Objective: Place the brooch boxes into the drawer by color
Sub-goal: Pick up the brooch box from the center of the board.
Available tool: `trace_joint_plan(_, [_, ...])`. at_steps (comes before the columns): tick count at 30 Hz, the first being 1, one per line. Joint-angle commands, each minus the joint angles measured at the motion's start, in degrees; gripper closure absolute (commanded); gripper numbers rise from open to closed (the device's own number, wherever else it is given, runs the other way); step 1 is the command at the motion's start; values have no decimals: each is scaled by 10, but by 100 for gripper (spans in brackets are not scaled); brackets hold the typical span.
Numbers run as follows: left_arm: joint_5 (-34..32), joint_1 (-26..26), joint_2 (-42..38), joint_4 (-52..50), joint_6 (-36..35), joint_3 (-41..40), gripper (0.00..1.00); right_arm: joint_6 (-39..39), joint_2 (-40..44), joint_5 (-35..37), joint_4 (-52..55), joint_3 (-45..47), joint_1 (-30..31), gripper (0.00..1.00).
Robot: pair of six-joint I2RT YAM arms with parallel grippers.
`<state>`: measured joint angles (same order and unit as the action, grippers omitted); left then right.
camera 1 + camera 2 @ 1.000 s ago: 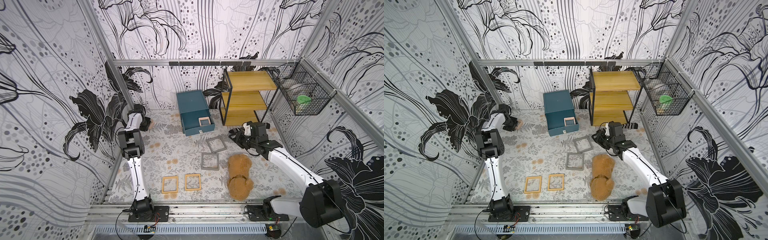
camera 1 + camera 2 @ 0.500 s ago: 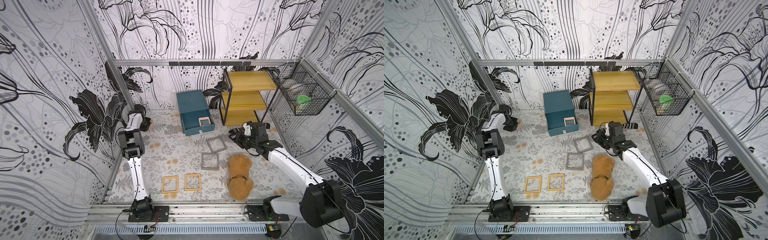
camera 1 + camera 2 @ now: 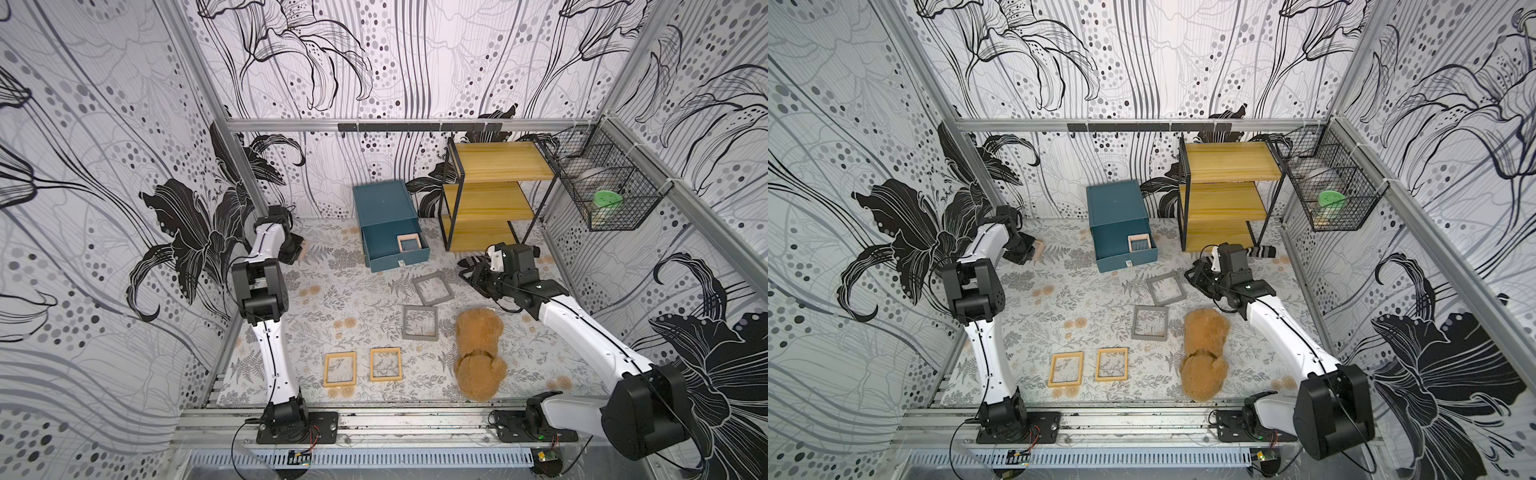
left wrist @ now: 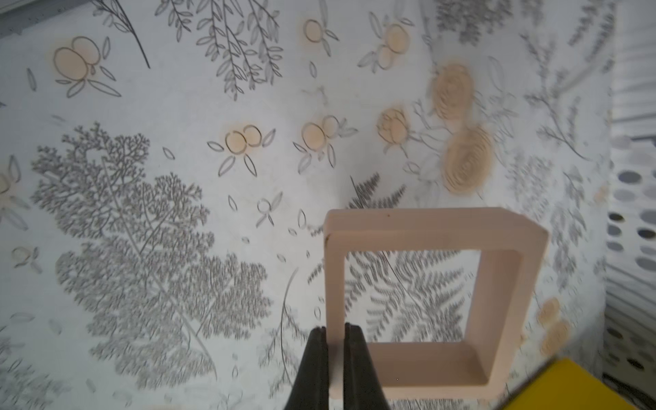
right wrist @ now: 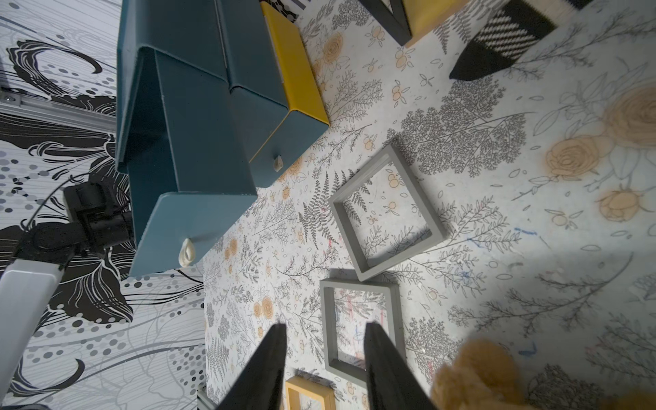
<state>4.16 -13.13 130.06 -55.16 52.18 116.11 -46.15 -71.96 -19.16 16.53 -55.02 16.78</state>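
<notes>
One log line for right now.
left gripper: shut on pink box | right gripper: open, empty | drawer: open, second pink box inside | grey boxes, yellow boxes: not placed

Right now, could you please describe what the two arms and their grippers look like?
Both the left arm and right arm have white tubular links, chunky black joints and black bases on a metal rail, with a thin black cable along each. The left gripper and right gripper have slim, tapered black fingers.
</notes>
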Motion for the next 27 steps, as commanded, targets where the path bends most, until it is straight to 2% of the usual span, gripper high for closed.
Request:
trace_joint_plan(1, [20,31,-87,-21,-38,-34,100,26,27,5,32,-35,-3,59])
trace_joint_plan(3, [27,49,-128,-16,-35,-56,100,35,35,5,46,-48,-3,59])
trace_joint_plan(7, [3,109,-172,-33,-44,-49,100,41,53,3,56,-58,-3,59])
trace_joint_plan(15, [-72,236,-247,-104,-44,-17,100,63,71,-20,78,-79,-3,59])
trace_joint_plan(27, [-113,348,-262,-144,-14,11,100,94,72,-54,109,-104,-3,59])
